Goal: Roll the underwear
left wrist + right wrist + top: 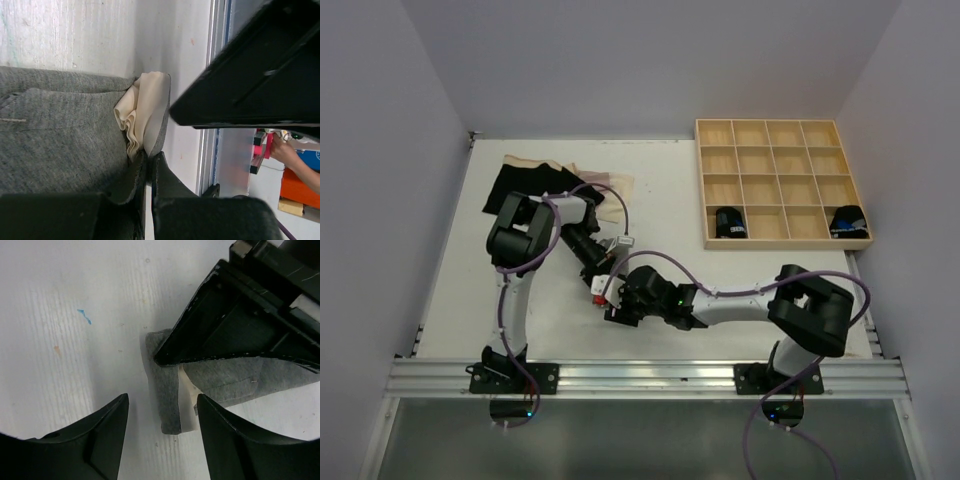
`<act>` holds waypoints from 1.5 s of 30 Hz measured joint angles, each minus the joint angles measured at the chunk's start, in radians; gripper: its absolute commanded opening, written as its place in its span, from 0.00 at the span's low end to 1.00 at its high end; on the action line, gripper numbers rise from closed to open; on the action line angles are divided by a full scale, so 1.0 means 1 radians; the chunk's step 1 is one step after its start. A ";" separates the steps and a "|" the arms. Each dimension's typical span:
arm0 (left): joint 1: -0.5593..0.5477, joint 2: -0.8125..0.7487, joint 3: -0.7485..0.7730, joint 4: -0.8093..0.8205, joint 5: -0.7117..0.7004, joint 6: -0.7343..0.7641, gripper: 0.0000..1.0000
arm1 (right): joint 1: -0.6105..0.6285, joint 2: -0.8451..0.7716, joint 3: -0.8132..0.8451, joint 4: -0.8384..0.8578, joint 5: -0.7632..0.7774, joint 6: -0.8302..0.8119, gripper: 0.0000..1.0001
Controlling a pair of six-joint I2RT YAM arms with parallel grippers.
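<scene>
The grey underwear (235, 377) lay on the table (470, 290), near its middle and toward the near edge, where the 2 grippers met. In the top view the grippers hid it almost wholly. It was folded into a narrow strip, and its end showed a crumpled beige lining (140, 112).

The left gripper (149, 172) was closed. Its 2 fingers were pressed together on the edge of the grey underwear, just behind the bunched lining, so it had hold of the cloth.

The right gripper (162, 400) stood wide open, low over the table and facing the left one. Its fingers (107, 440) were set to either side of the folded end of the strip. That end lay in the gap between them, and neither finger was seen to touch it. It held nothing. The 2 grippers were very close together, and whether they touched could not be told.

The black underwear (520, 185) lay spread flat at the far left of the table, behind the left arm. The beige underwear (605, 182) lay just beside it on its right, partly under it. Both were well apart from the grippers.

The tray (782, 243) sat at the far right of the table. In its nearest row, 2 dark bundles were held, 1 in the leftmost compartment (730, 223) and 1 in the rightmost (847, 222).
</scene>
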 measured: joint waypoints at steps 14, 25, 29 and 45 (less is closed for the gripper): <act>0.012 0.002 -0.006 -0.025 -0.026 -0.002 0.15 | -0.003 0.146 0.034 0.075 0.006 -0.051 0.00; 0.135 -0.135 -0.026 0.030 -0.013 0.078 0.63 | -0.020 0.158 0.051 0.078 -0.105 0.022 0.00; 0.282 -0.205 0.003 0.053 0.029 0.111 0.87 | -0.054 0.172 0.072 0.066 -0.189 0.076 0.00; 0.659 -0.655 0.024 0.327 0.152 -0.094 1.00 | -0.217 0.345 0.245 0.042 -0.571 0.309 0.00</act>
